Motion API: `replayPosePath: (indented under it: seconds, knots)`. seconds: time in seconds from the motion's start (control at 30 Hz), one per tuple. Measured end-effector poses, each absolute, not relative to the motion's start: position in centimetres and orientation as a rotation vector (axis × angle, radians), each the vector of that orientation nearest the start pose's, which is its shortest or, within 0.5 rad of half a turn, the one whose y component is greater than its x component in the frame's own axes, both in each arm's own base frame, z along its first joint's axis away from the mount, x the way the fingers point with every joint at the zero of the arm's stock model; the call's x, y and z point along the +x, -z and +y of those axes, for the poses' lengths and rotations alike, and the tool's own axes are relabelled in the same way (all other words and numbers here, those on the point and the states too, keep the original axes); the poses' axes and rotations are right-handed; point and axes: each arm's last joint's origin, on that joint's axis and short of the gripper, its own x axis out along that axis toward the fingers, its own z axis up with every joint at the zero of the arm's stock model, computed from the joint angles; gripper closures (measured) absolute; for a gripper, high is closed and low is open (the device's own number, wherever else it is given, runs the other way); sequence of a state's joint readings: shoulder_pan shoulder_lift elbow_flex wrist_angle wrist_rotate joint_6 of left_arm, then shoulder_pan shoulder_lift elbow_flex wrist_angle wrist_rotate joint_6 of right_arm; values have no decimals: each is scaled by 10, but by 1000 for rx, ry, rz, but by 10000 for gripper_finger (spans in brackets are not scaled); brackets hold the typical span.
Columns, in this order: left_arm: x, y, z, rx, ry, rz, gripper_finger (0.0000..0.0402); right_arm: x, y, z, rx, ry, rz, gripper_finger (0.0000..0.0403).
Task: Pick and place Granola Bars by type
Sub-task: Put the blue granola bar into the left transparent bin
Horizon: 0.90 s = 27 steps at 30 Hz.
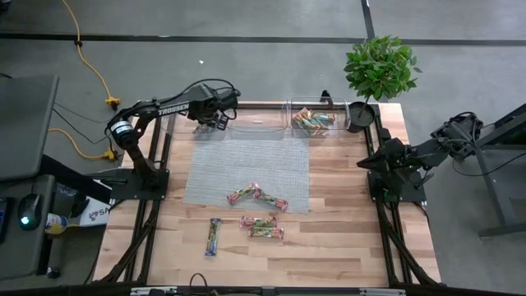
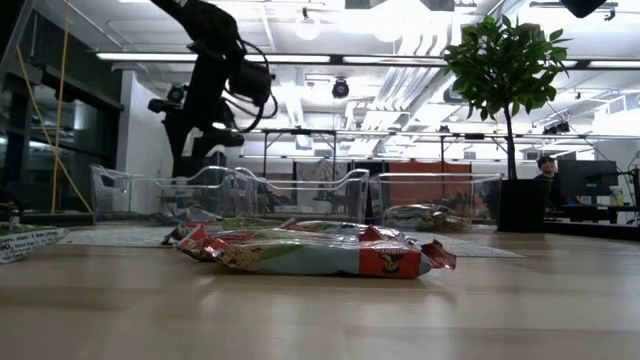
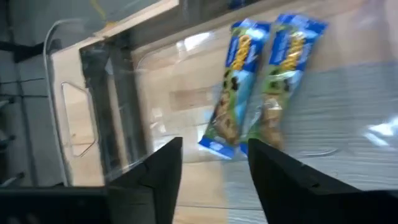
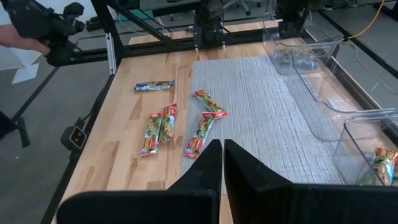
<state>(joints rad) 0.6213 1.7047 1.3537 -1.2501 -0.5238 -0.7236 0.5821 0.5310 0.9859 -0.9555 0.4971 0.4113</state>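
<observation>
My left gripper (image 1: pixel 215 122) (image 3: pixel 211 168) hangs open over the left clear bin (image 1: pixel 205 131) at the table's far edge. Two blue-silver granola bars (image 3: pixel 233 87) (image 3: pixel 283 74) lie side by side in that bin, just beyond the fingertips and free of them. Several red-pink bars (image 1: pixel 256 197) (image 4: pixel 158 127) lie on the grey mat (image 1: pixel 246 160) and on the wood in front of it, and one blue bar (image 1: pixel 212 237) lies nearer the front. The right bin (image 1: pixel 312 122) holds green-orange bars. My right gripper (image 1: pixel 370 162) (image 4: pixel 222 162) waits shut at the table's right side.
An empty-looking middle clear bin (image 1: pixel 259 125) stands between the other two. A potted plant (image 1: pixel 378 70) stands at the far right corner. The arms' dark frames (image 1: pixel 148 177) stand along the left and right edges. Bare wood shows near the front edge (image 1: pixel 329 255).
</observation>
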Motion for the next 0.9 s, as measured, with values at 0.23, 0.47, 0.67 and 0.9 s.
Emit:
replayPosePath:
  seconds: [0.23, 0.47, 0.67, 0.9]
  knots:
    - [224, -297, 157, -616, -1306, 1067, 198, 64, -353, 25, 139, 10, 450, 403]
    - [194, -357, 78, -846, -1081, 762, 197, 63, -351, 25, 124, 13, 466, 403]
    - [182, -357, 5, -955, -1093, 784, 197, 63, -351, 25, 104, 11, 465, 403]
    - [191, -315, -80, -1109, -1098, 750, 197, 63, -351, 25, 87, 8, 465, 403]
